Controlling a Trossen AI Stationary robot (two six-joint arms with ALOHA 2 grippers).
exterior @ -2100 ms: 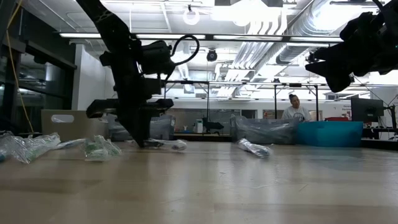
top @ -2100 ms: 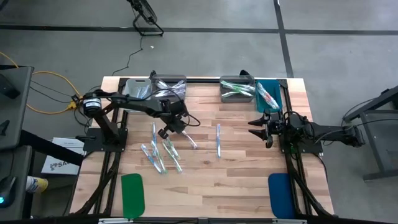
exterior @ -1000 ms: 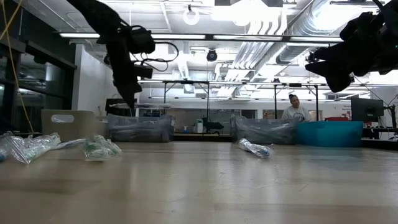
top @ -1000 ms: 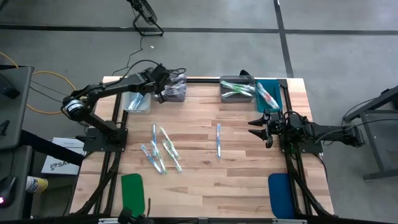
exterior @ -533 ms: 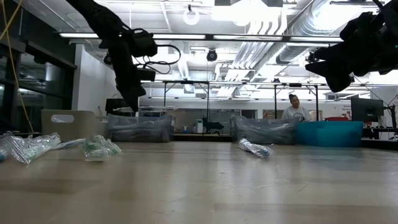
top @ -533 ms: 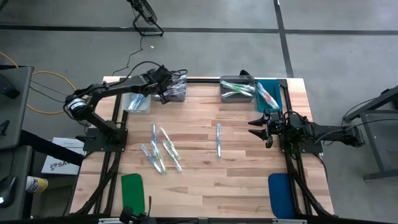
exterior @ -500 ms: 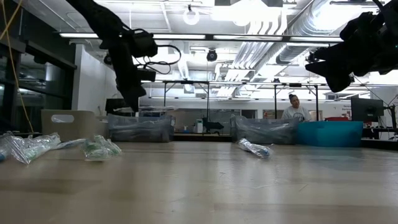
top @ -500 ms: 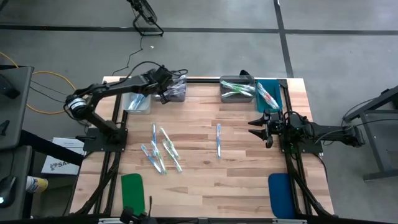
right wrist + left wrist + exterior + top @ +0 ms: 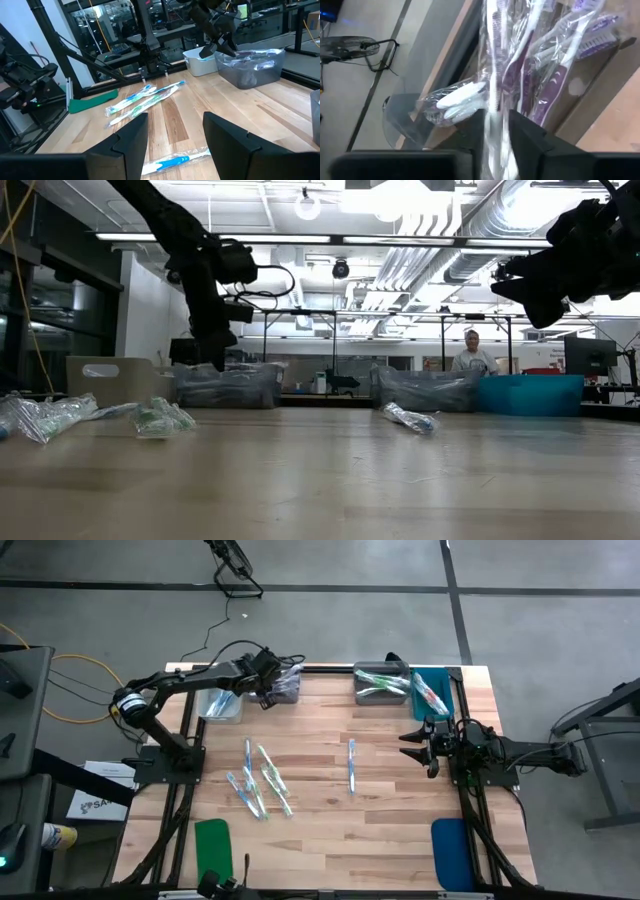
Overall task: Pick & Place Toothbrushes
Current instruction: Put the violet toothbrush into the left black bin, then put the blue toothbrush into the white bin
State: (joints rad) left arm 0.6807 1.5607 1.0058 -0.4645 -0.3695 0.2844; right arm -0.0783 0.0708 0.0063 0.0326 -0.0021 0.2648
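1. Hovering over the grey bin (image 9: 283,686) at the far left of the counter (image 9: 330,840), the left gripper (image 9: 268,690) points down into it; in the left wrist view its jaws stand a little apart with a clear-wrapped toothbrush (image 9: 495,95) running between them, and whether they grip it or have let go cannot be told.
2. That bin holds several wrapped toothbrushes with purple accents (image 9: 555,85), piled against one another.
3. Just beside it, toward the counter's left edge, sits a pale clear bin (image 9: 219,704).
4. A loose group of toothbrushes (image 9: 258,778) lies on the bare wood on the left half of the counter, blue and green ones side by side and partly crossing.
5. One blue toothbrush (image 9: 352,764) lies alone near the counter's middle, well apart from the group.
6. At the far right, a second grey bin (image 9: 381,686) holds green-accented toothbrushes, and a blue bin (image 9: 432,692) touching it holds more.
7. The right gripper (image 9: 408,744) waits raised near the counter's right edge, its jaws partly open and empty.
8. A green pad (image 9: 213,850) and a blue pad (image 9: 449,852) lie at the near corners.
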